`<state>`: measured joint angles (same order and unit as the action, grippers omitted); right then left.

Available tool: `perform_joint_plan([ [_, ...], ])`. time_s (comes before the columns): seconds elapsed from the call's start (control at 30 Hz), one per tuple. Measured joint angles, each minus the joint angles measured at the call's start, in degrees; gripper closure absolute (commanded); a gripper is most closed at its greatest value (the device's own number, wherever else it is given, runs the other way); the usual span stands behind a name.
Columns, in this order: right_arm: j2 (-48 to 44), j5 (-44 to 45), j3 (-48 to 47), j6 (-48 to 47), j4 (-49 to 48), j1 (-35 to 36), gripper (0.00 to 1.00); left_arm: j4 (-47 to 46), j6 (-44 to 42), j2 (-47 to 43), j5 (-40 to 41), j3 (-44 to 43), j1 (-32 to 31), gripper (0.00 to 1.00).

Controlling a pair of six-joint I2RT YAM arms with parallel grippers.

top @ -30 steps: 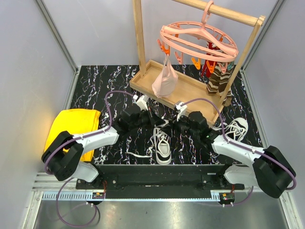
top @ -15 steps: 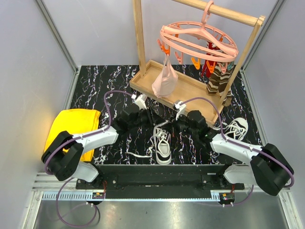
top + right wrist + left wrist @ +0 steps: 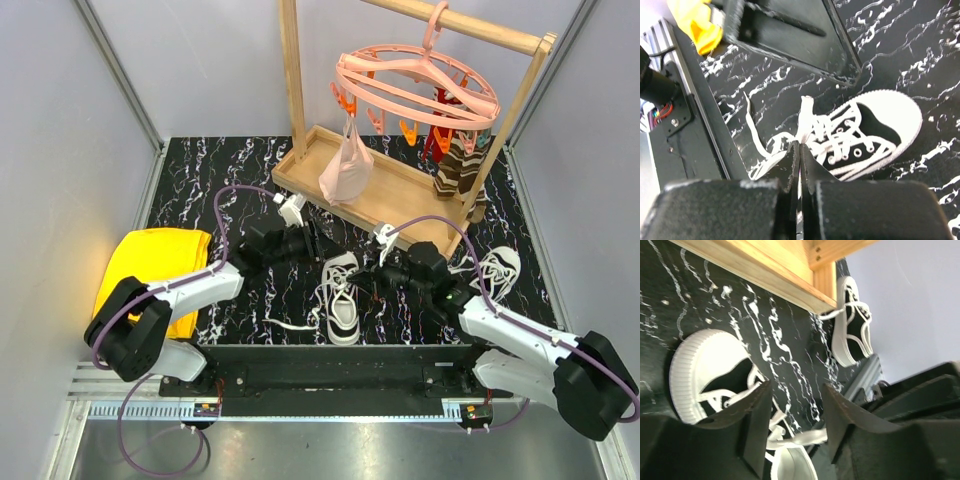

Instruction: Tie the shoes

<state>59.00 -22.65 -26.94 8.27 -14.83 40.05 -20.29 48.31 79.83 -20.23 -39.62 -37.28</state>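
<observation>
One white and black shoe (image 3: 341, 298) lies at the table's middle front, its laces loose. It also shows in the left wrist view (image 3: 705, 377) and the right wrist view (image 3: 867, 132). The second shoe (image 3: 495, 268) lies at the right by the rack's foot, and shows in the left wrist view (image 3: 855, 325). My right gripper (image 3: 366, 277) is just right of the middle shoe, shut (image 3: 800, 146) on a white lace (image 3: 805, 117) that runs up from its tips. My left gripper (image 3: 316, 250) is open (image 3: 796, 390) beyond the shoe's toe, with a lace strand (image 3: 802, 437) crossing between its fingers.
A wooden rack's base tray (image 3: 400, 190) stands at the back with a pink clip hanger (image 3: 415, 85), a pink bag (image 3: 346, 170) and brown striped socks (image 3: 458, 165). A yellow cloth (image 3: 150, 265) lies at the left. The metal front rail (image 3: 340, 365) is close in front of the shoe.
My right gripper has pulled back toward the near right with the lace in it. My left gripper has drawn back to the left, away from the shoe's top.
</observation>
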Motion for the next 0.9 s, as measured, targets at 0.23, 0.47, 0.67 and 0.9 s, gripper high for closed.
perform_joint_plan([
  [0.23,1.79,-0.50,0.17,-0.92,0.15,0.00,1.00,-0.76,0.66,0.02,-4.81,0.00,0.28,0.38],
  [0.47,1.25,-0.50,0.17,-1.64,1.07,0.00,1.00,0.72,-12.48,-1.16,-16.44,-0.22,5.81,0.51],
  [0.67,-0.76,-0.48,0.17,-2.34,3.19,0.00,1.00,15.69,-36.92,-1.05,-21.38,-7.82,9.84,0.62],
  [0.9,-0.79,-0.55,0.15,-3.54,6.27,0.00,1.00,22.77,-45.62,6.03,-24.92,-12.17,9.53,0.61],
])
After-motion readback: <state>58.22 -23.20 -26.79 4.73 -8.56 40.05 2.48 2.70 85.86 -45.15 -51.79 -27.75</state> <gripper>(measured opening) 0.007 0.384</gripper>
